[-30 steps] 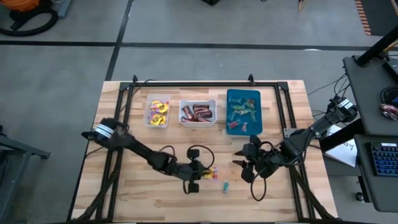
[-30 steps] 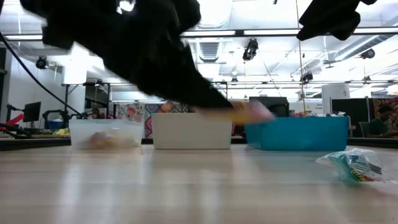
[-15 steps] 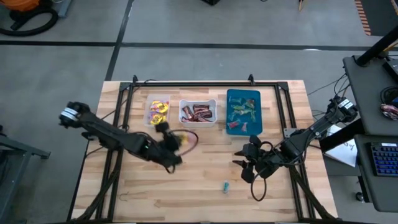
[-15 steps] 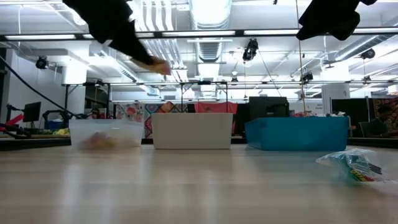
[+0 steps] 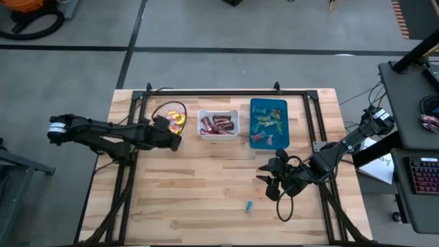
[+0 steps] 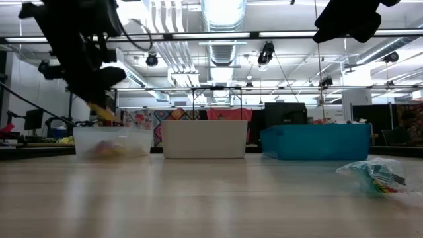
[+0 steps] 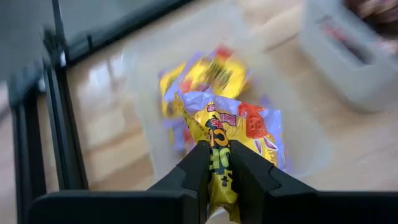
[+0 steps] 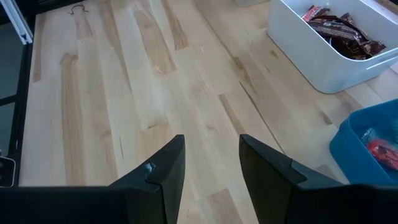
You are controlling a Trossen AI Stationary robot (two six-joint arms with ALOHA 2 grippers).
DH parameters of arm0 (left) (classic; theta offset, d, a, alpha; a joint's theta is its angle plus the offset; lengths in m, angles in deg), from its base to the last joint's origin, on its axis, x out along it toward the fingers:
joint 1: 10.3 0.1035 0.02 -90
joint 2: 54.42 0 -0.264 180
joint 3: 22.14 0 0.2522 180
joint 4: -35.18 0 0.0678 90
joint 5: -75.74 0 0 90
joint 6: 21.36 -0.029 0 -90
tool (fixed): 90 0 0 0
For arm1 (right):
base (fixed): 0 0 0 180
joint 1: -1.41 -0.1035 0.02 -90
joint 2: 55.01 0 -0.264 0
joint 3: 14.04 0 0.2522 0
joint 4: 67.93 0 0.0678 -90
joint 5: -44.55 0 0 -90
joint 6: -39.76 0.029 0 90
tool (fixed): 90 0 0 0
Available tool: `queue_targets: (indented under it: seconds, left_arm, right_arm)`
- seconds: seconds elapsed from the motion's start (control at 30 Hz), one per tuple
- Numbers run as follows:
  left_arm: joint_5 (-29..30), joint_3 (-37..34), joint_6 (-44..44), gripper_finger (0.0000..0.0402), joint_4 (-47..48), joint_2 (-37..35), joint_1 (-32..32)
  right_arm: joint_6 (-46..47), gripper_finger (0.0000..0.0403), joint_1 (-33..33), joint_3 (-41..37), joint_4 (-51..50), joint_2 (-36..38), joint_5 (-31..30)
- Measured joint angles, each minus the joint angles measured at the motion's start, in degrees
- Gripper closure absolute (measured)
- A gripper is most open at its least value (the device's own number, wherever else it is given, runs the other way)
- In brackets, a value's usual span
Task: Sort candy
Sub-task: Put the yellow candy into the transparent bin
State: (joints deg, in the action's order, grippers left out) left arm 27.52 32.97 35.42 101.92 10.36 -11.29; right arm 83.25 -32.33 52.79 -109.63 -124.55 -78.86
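Observation:
My left gripper (image 5: 171, 134) hangs over the clear bin (image 5: 173, 123) at the far left and is shut on a yellow candy packet (image 7: 233, 134). More yellow packets (image 7: 205, 74) lie in that bin below it. In the low view the packet (image 6: 106, 114) shows just above the bin's rim. A small teal candy (image 5: 248, 204) lies on the table near the front, also seen in the low view (image 6: 373, 175). My right gripper (image 5: 267, 180) hovers open over the table's right middle, with bare wood between its fingers (image 8: 211, 155). My left gripper pinches the yellow packet by one end (image 7: 219, 163) between its two fingers. The fingers slant down from the table's left side. The rest of the packet sticks out past the fingertips, lifted clear above the clear bin.
A white bin (image 5: 218, 123) with dark brown-red bars and a blue bin (image 5: 268, 122) with green and red pieces stand right of the clear bin along the far side. A black frame (image 5: 212, 92) borders the table. Bare wood lies between the bins and the front edge.
My left gripper has risen from the table's front middle and swung toward the far left, turning as it went, carrying the yellow packet up over the clear bin. The teal candy has stayed where it lay.

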Motion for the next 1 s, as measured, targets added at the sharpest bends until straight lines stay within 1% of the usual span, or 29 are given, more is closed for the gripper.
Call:
queue_targets:
  seconds: [0.07, 0.2, 0.43, 0.6, 0.7, 1.0]
  left_arm:
    - [-1.9, -2.0, -0.1, 0.0363, -1.5, -0.6, 2.8]
    - [-2.2, -3.3, -0.8, 0.0363, -2.0, -0.7, 5.6]
    - [-1.8, -2.4, -3.3, 0.0363, -2.6, -0.6, 5.9]
    - [0.7, -1.6, -3.3, 0.0360, -3.0, -0.6, 5.9]
    - [1.1, -1.1, -3.3, 0.0347, -3.1, -0.5, 5.9]
    - [1.2, -0.9, -3.3, 0.0288, -3.1, -0.5, 5.9]
  right_arm:
    - [0.0, 0.0262, 0.0, 0.0, 0.0, 0.0, 0.0]
    - [0.4, 0.0266, 0.0, 0.0, 0.0, 0.0, 0.0]
    - [0.4, 0.0261, 0.0, -0.1, 0.0, 0.0, 0.1]
    - [0.4, 0.0266, 0.0, -0.1, 0.0, 0.0, 0.1]
    - [0.4, 0.0265, 0.0, -0.1, 0.0, 0.0, 0.1]
    - [0.5, 0.0259, 0.0, -0.3, 0.2, 0.0, 0.2]
